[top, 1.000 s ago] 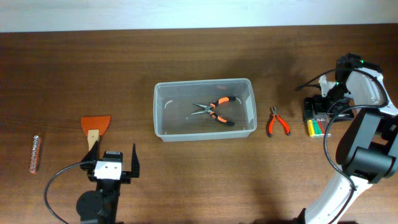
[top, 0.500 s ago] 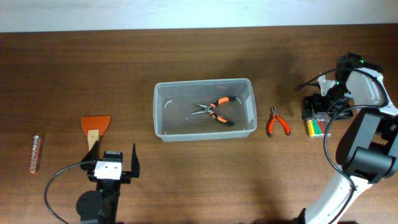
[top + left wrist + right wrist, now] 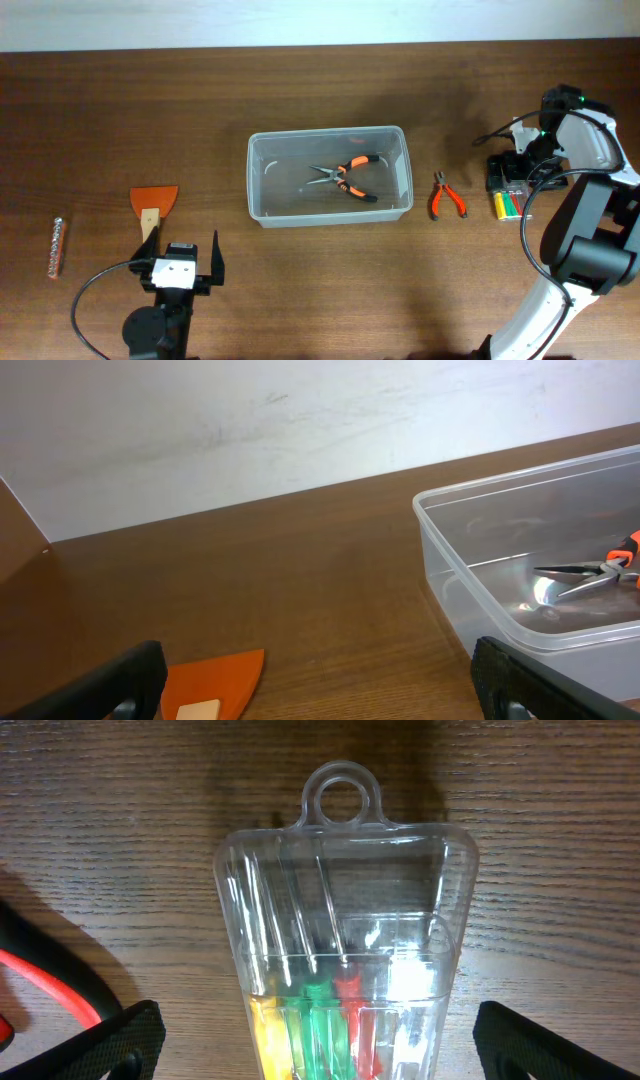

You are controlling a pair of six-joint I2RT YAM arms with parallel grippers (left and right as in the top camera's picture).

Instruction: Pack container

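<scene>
The clear container stands mid-table with orange-handled long-nose pliers inside; it also shows in the left wrist view. My right gripper is open, its fingers on either side of a small clear case of green, yellow and red bits, low over the table. Small orange pliers lie between container and case. My left gripper is open and empty near the front left, just in front of an orange scraper, seen in the left wrist view.
A small beaded bit strip lies at the far left. The right arm's base and cable stand at the right edge. A pale wall runs behind the table.
</scene>
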